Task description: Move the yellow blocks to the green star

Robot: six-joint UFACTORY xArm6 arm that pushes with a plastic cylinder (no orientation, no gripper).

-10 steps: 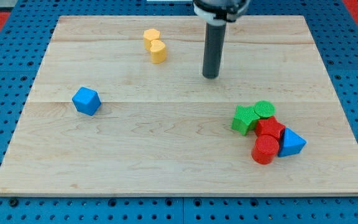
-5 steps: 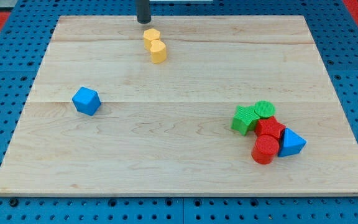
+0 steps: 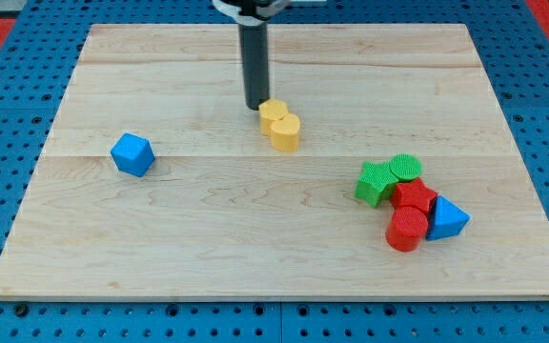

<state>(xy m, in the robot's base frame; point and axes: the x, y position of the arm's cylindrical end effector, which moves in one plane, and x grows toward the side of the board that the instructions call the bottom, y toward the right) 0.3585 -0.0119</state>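
Tip [image 3: 255, 106] touching the upper-left edge of the yellow pair, upper centre of the board [image 3: 160, 238]; bare rod, holds nothing.
Yellow hexagon [image 3: 273, 113] and yellow heart-like block [image 3: 285, 131] sit touching, well apart from the green star [image 3: 375, 183] at lower right. Star clustered with green cylinder [image 3: 406, 168], two red blocks [image 3: 413, 198] [image 3: 407, 230], blue triangle [image 3: 447, 218]. Blue cube [image 3: 132, 154] alone at left.

no readable text, no labels, no brands, no numbers, no signs

Pale grained wooden board [image 3: 160, 238]; matt dark rod [image 3: 254, 67].
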